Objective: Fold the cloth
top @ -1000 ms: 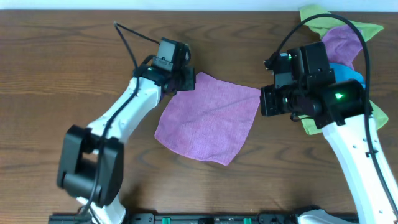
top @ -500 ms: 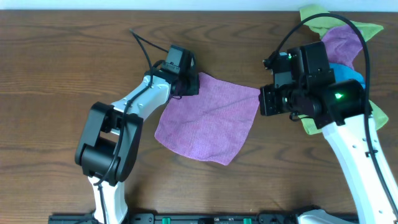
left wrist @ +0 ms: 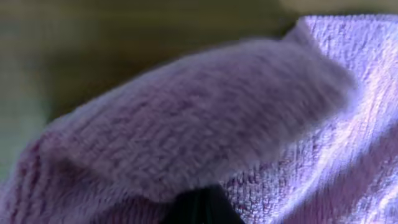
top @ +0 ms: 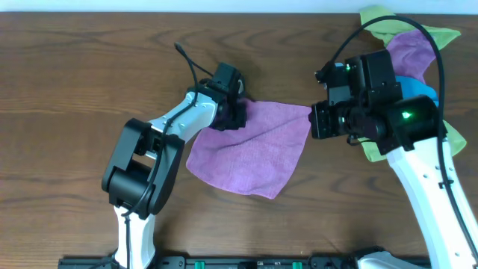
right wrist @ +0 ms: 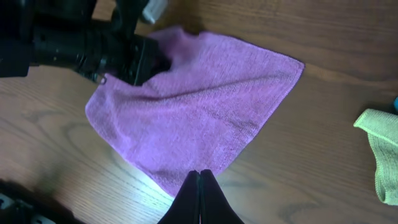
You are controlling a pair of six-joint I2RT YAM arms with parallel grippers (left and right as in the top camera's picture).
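The purple cloth (top: 254, 153) lies spread like a diamond on the wooden table. My left gripper (top: 237, 112) is shut on its upper left corner, which is lifted and curled over toward the middle. In the left wrist view the cloth (left wrist: 217, 106) fills the picture as a fuzzy rolled lip above the dark fingertips (left wrist: 202, 208). My right gripper (top: 314, 119) is shut, and its tips (right wrist: 199, 175) hover high above the table, clear of the cloth.
A heap of other cloths sits at the back right behind the right arm: green (top: 381, 19), mauve (top: 411, 52) and blue (top: 420, 90). A green edge (right wrist: 379, 149) shows right of the right gripper. The table's far edge runs along the top.
My left gripper has moved right and a little toward the middle, dragging the cloth's upper left corner over the cloth. The left arm has swung in behind it. The right arm has not moved.
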